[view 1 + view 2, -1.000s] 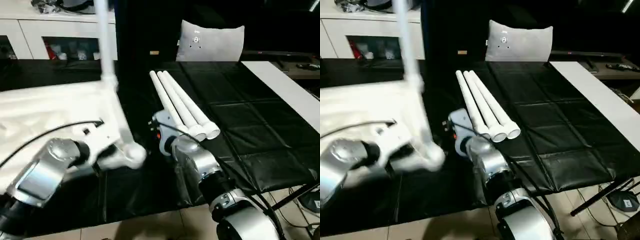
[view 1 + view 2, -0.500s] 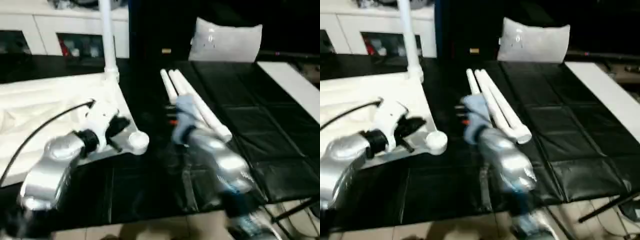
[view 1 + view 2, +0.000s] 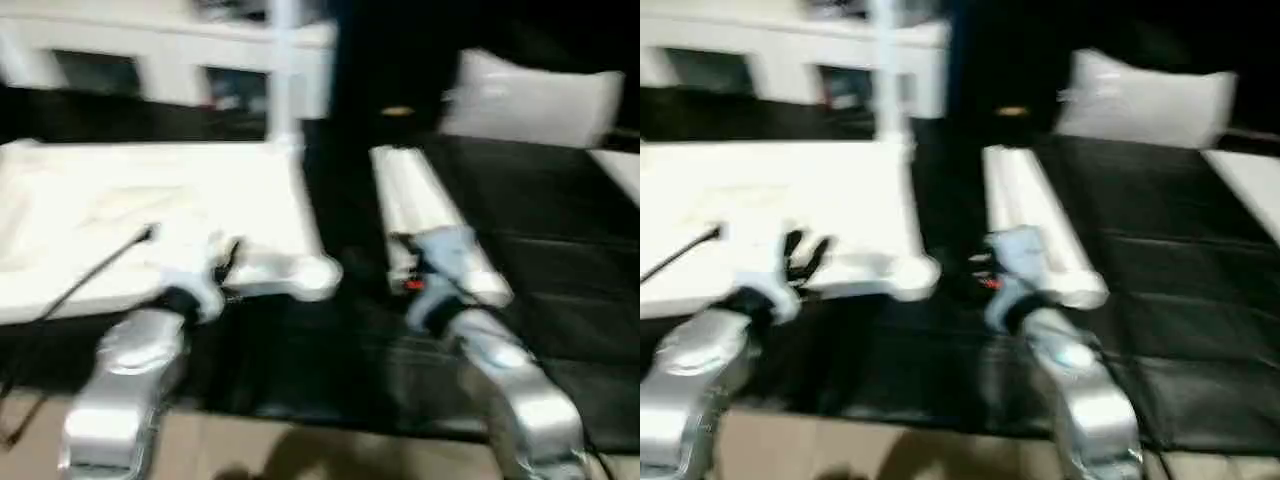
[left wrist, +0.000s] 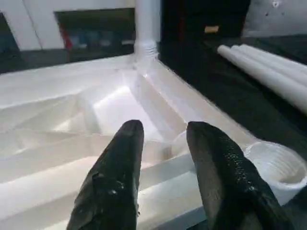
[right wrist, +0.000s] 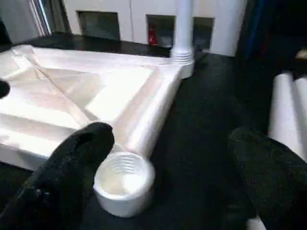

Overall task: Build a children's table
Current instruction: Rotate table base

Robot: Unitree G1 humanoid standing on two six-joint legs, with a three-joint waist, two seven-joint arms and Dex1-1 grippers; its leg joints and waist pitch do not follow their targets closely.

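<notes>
The white table top (image 3: 120, 215) lies ribbed side up on the black mat. One leg (image 3: 283, 70) stands upright in its far right corner socket. The near right corner socket (image 5: 123, 182) is empty. Loose white legs (image 3: 425, 210) lie side by side just right of the top. My left gripper (image 4: 165, 132) hovers open over the top's near rim, by the empty socket, with nothing between its fingers (image 4: 127, 143). My right gripper (image 5: 172, 139) stands wide open beside the loose legs, pointing toward the empty socket.
A grey-white pillow (image 3: 535, 95) leans at the back right. A white cabinet (image 3: 150, 50) runs along the back left. A white board (image 3: 620, 170) lies at the mat's right edge. The mat's front edge (image 3: 330, 425) drops to the floor near my forearms.
My left gripper has opened and let go of the table top's near edge; the top now lies flat. My right arm is still beside the loose legs. The camera has shifted.
</notes>
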